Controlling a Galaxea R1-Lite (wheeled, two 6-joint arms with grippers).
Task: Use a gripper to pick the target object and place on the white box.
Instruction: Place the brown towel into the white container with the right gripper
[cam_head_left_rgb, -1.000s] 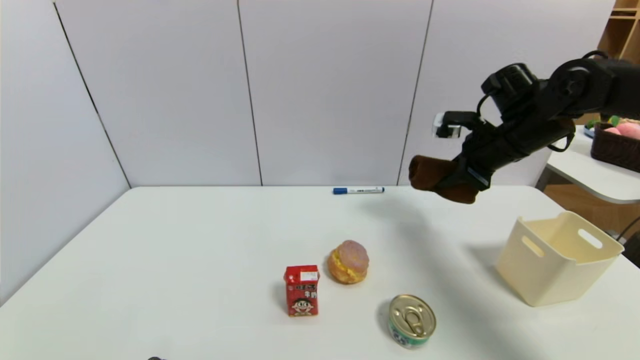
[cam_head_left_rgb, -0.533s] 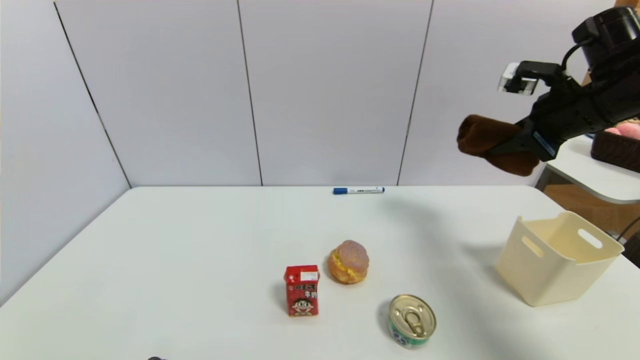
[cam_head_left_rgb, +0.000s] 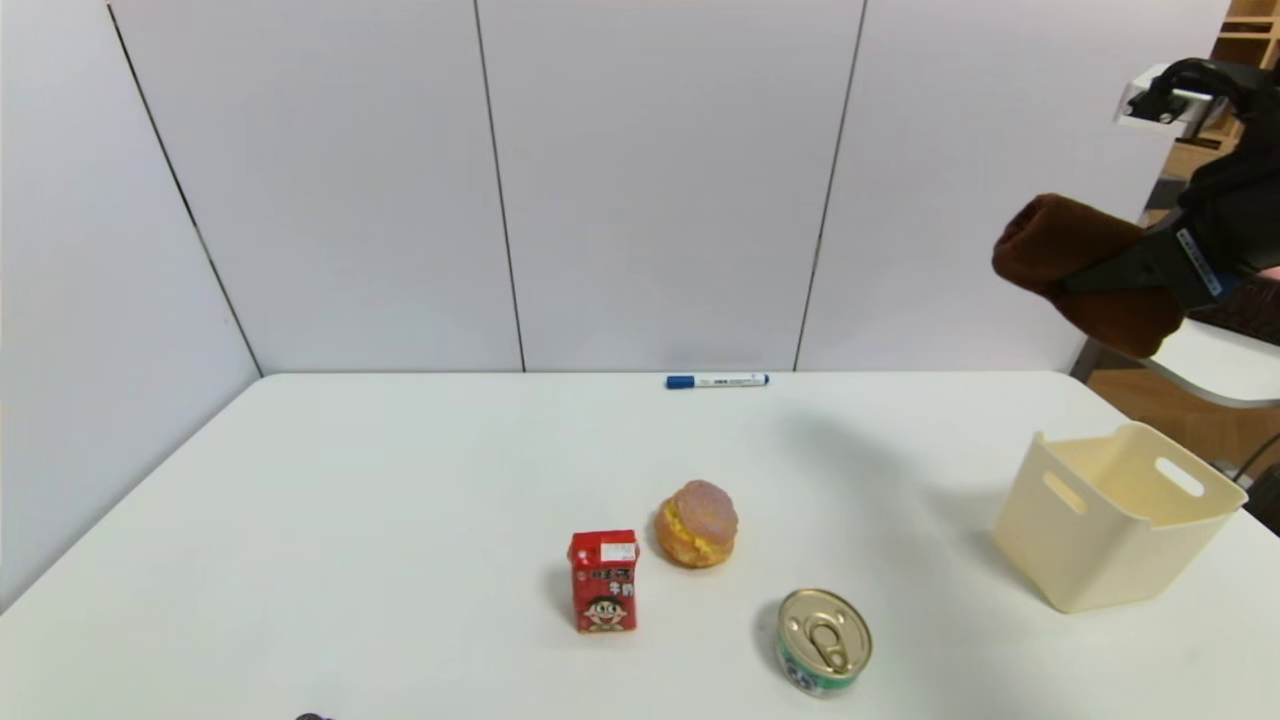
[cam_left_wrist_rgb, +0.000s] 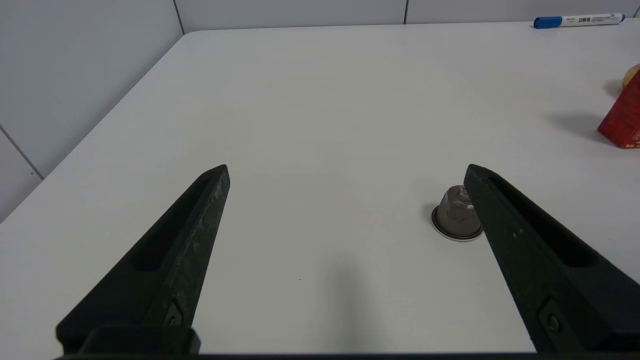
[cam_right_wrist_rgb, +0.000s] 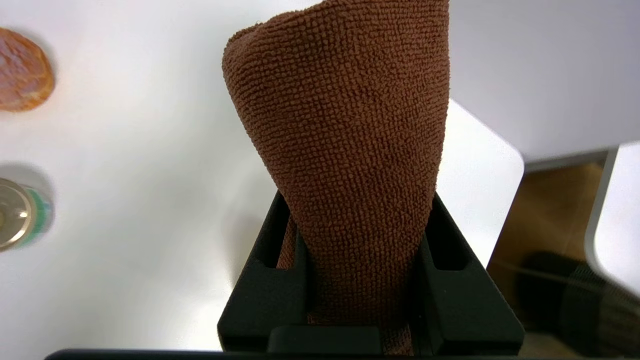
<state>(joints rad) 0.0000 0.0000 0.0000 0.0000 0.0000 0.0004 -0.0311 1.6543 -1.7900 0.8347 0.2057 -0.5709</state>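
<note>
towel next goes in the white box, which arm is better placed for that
Right. The right gripper already clamps the towel above the box; the left gripper is open and holds nothing.

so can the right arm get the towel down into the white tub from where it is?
Probably yes. The right gripper, shut on the brown towel, hangs high above the table's right side; the white tub stands open-topped and empty below it, and nothing shows between them. Left gripper is parked far off, open.
</note>
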